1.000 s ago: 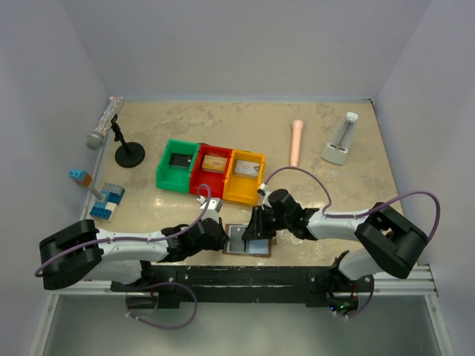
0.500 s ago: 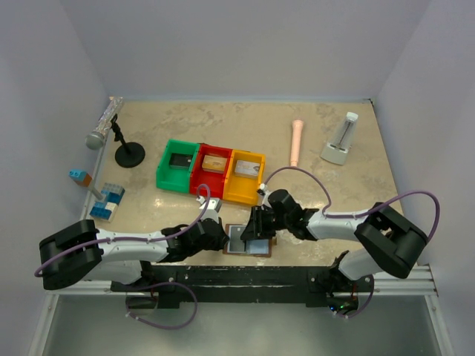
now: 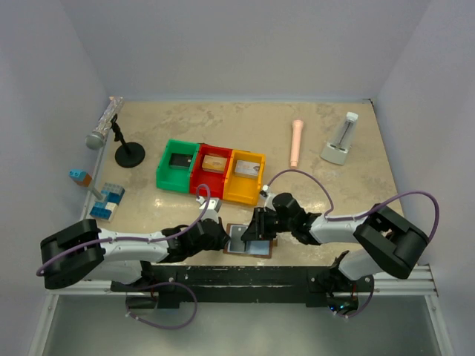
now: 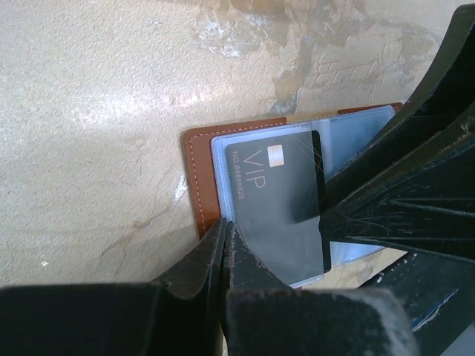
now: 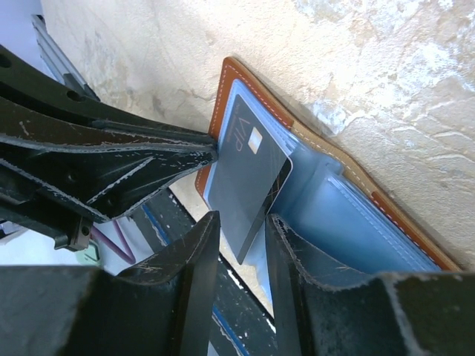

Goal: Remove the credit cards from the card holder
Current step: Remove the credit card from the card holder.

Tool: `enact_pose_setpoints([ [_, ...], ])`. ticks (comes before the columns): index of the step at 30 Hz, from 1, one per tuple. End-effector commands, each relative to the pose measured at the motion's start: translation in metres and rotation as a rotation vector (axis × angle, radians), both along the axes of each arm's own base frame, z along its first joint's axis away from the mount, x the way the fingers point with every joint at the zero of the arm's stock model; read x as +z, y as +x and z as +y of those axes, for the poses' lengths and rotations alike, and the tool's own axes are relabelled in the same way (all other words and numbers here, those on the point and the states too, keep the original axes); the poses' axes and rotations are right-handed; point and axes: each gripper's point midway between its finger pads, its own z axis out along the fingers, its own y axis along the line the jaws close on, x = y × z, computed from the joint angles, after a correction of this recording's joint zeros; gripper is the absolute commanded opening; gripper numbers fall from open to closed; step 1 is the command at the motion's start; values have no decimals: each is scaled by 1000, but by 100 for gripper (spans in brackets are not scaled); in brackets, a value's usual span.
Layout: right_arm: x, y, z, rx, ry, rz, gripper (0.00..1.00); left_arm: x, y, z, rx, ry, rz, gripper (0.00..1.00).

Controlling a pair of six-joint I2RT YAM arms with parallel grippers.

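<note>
Backdrop: plain pale walls on three sides, beige marbled desk [image 3: 223, 122] under everything.
Card holder: the card holder [image 4: 199, 178] lies open and flat at the middle of the desk's near edge, pale blue inside facing up, brown rim around it. Its long side runs along that edge.
Card: a dark VIP card [image 4: 274, 200] lies on the left half. It looks partway out of its clear sleeve, though I can't say how much is free.
Left tool: the left tool [image 4: 225, 230] is closed right up, tips pressing on the holder's left rim. Looks like pinning, nothing carried.
Right tool: the right tool [image 5: 241, 222] has its jaws partly apart with a corner of the card poking into the gap. I see space either side, so I'd say it isn't pinched yet.
Key relation: the card sits straight ahead of the right tool, and the left tool is on the opposite side. So the right arm is the one placed to pull.
Next move (my guess): nip the card, then slide it away from the left tool, staying low so the sleeve doesn't drag the holder along.
Bins: the green, red and yellow bins [image 3: 215, 182] sit farther in, apart from the holder.
</note>
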Motion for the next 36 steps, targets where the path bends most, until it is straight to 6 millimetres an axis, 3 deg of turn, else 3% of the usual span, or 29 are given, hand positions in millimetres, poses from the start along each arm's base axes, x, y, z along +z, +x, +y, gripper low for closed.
enact_pose_setpoints([
  [1,29,5,14,27,119,-68,36,-22,-10,13,-8,58,56,0],
  [27,35,3,33,112,175,-38,43,-20,-17,-6,-74,-35,64,0],
  [36,41,12,31,51,226,-75,45,-26,-21,-2,-65,-56,81,0],
])
